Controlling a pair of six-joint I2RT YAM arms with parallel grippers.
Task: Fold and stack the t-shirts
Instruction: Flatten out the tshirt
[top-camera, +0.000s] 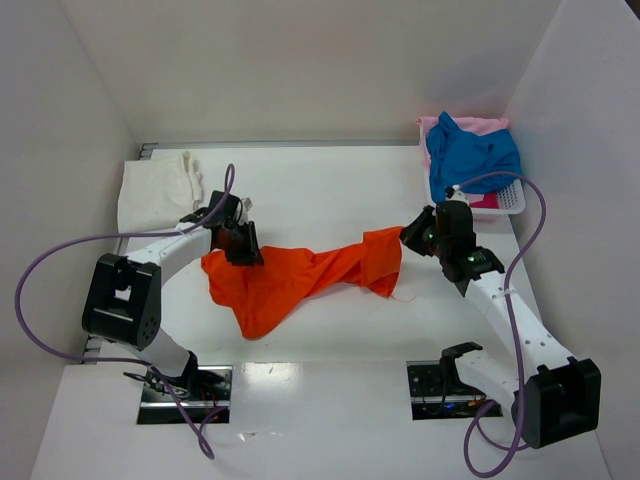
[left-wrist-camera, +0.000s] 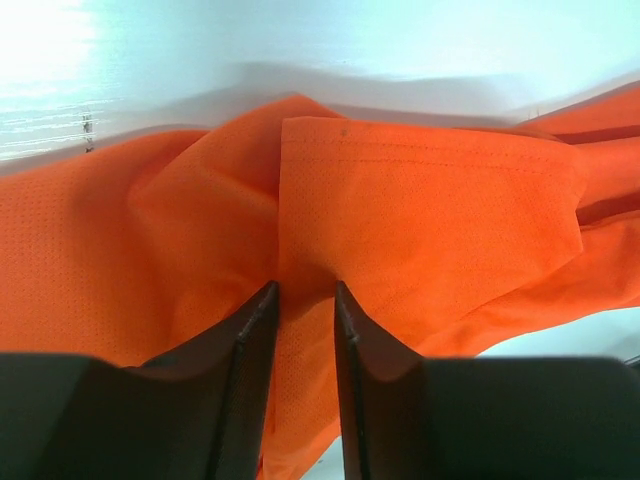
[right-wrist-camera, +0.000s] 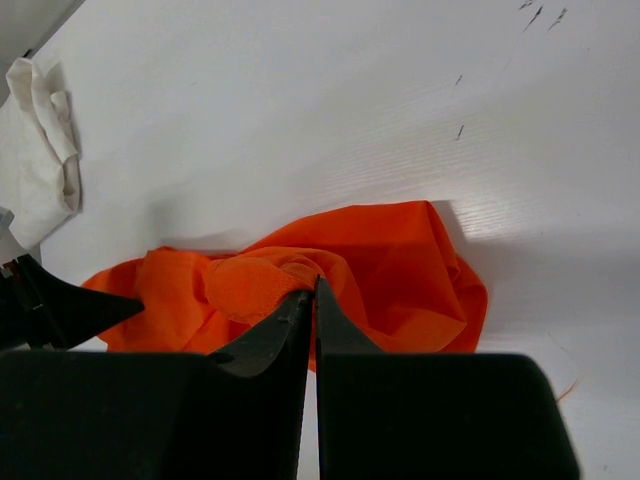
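Note:
The orange t-shirt (top-camera: 290, 280) lies crumpled and stretched across the middle of the table between both arms. My left gripper (top-camera: 243, 250) is down on its left end; in the left wrist view its jaws (left-wrist-camera: 305, 285) stand narrow, over the orange cloth (left-wrist-camera: 420, 200), not yet gripping it. My right gripper (top-camera: 405, 237) is shut on a bunched edge of the shirt's right end (right-wrist-camera: 260, 285), which hangs slightly raised. A cream-white t-shirt (top-camera: 165, 185) lies at the far left. A blue t-shirt (top-camera: 470, 150) is piled on a pink one (top-camera: 475, 125) at the back right.
The white plastic basket (top-camera: 505, 200) under the blue and pink tees stands against the right wall. White walls close in the table on the left, back and right. The cream-white tee (right-wrist-camera: 40, 150) shows at the left of the right wrist view.

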